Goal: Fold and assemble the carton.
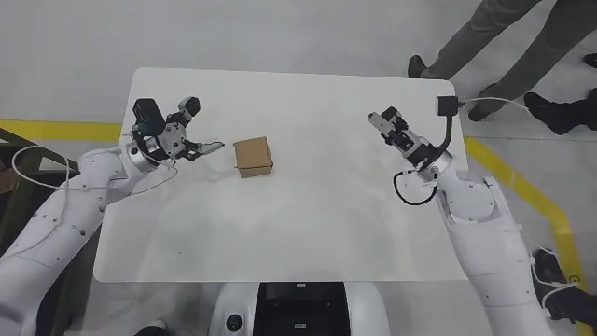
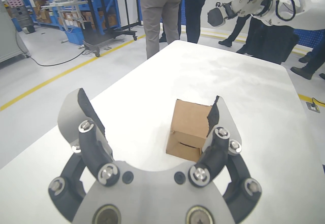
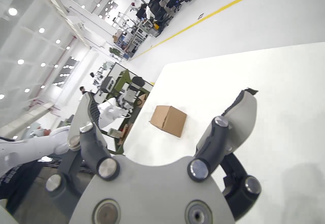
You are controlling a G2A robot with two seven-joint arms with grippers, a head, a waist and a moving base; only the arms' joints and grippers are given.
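A small brown carton (image 1: 253, 157) stands closed as a box on the white table (image 1: 308, 233), left of centre. My left gripper (image 1: 207, 147) hovers just left of it, open, with nothing between its fingers. In the left wrist view the carton (image 2: 189, 131) lies just beyond the gripper (image 2: 149, 103), partly behind one fingertip (image 2: 214, 114). My right gripper (image 1: 378, 119) hangs open over the table's right part, well away from the carton. In the right wrist view the carton (image 3: 168, 120) sits far off, past the spread gripper (image 3: 167, 105).
The table's front edge lies near the robot, and bare surface stretches between the carton and the right arm. People's legs (image 1: 504, 28) stand on the floor beyond the table's far right corner. Yellow floor lines (image 1: 56, 131) run beside the table.
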